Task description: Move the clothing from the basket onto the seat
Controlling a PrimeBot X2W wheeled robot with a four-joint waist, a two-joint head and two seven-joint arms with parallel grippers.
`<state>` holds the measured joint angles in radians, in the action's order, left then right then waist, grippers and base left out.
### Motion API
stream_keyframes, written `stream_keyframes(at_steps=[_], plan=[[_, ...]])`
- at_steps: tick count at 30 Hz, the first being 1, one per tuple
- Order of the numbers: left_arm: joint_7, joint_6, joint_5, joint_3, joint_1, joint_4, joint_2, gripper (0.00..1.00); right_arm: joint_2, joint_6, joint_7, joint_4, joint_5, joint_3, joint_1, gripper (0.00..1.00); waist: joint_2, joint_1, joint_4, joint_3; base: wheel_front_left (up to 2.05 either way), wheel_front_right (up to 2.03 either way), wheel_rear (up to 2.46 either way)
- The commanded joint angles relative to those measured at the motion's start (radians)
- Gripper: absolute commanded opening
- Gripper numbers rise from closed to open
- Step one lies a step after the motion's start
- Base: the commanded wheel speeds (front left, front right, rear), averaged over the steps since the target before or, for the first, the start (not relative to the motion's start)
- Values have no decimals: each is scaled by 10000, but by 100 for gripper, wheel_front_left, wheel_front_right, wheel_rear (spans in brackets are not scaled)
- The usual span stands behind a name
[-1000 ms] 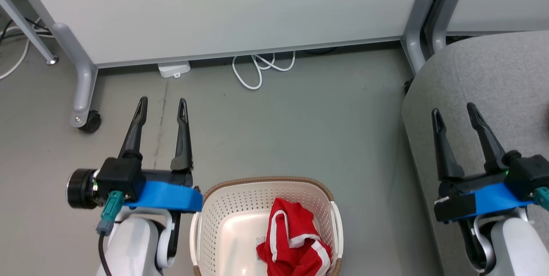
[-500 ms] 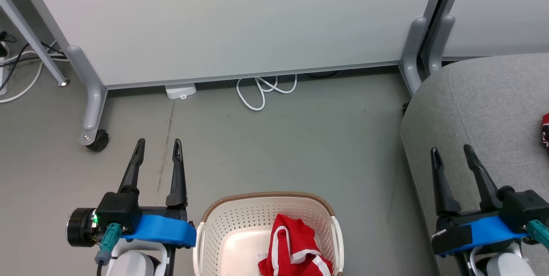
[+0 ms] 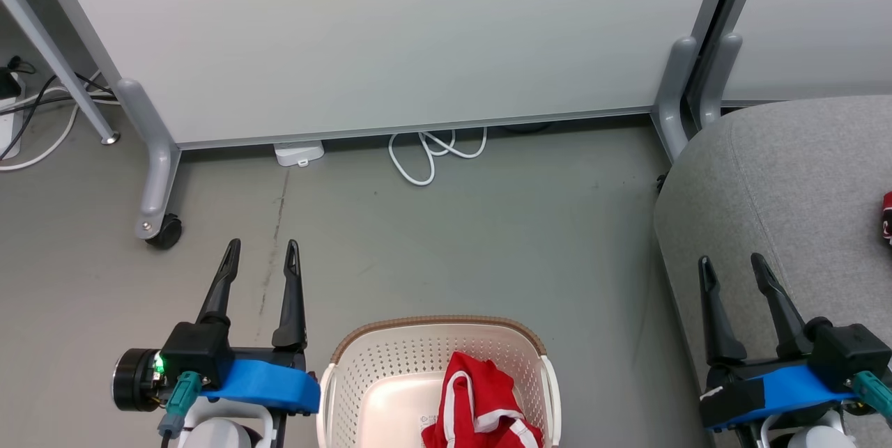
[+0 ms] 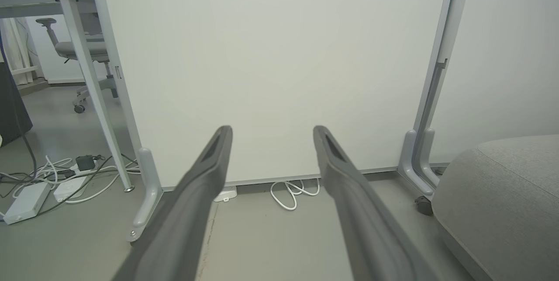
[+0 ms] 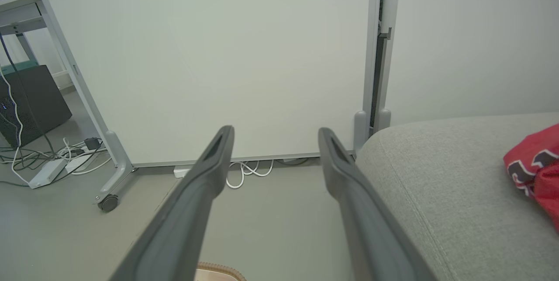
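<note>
Clothing in the basket: a red garment [image 3: 481, 403] with white stripe trim is lying crumpled in the right half of the basket [image 3: 362, 354], at six o'clock in the head view, apart from both grippers.
Clothing on the seat: a second garment [image 5: 535, 167], red with dark-and-white markings, is resting on the grey seat [image 3: 787, 183] out toward three o'clock, well apart from the basket.
Basket: it is sitting upright on the floor [image 3: 488, 246] between the two arms, its left half showing bare cream plastic and a small label on the bottom.
Left gripper: the left gripper [image 3: 263, 247] is hovering over the floor at eight o'clock, its wrist just beside the basket's left rim, fingers spread wide and pinching nothing.
Right gripper: the right gripper [image 3: 730, 261] is hanging over the seat's left edge at four o'clock, fingers spread apart and empty.
Open room: bare floor is stretching from the basket toward twelve o'clock, up to a pale partition [image 3: 390, 37]. The seat's rounded edge is bordering it on the three o'clock side.
Edges: a caster [image 3: 166, 232] on the partition's grey leg is standing at nine o'clock. A white cable [image 3: 432, 155] is looping at the panel's foot at twelve o'clock.
Cut off: the basket's near side and the red garment's lower part are running off the bottom of the head view. The second garment is being cropped at the right border, so its markings are hard to read.
</note>
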<state>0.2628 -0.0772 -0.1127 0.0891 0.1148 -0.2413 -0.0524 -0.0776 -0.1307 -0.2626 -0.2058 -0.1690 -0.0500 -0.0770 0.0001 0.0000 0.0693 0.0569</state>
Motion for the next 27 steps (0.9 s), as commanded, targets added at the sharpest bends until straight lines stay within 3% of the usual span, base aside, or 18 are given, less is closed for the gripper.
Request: stream_keyframes(at_steps=[1,16,27], plan=[[30,-19,52,-34,-53,-19,15,100,29,-1,-34,-32,-12,-24,138,100,-1,0,-5,-10,0,0,0],[30,-99,-55,157,262,-204,27,100,34,-1,-34,-60,-27,44,80,100,-1,0,-60,90,0,0,0],[29,-408,-114,1278,1508,-1790,23,100,-107,-1,-34,100,-102,258,-601,100,-1,0,-551,1090,0,0,0]])
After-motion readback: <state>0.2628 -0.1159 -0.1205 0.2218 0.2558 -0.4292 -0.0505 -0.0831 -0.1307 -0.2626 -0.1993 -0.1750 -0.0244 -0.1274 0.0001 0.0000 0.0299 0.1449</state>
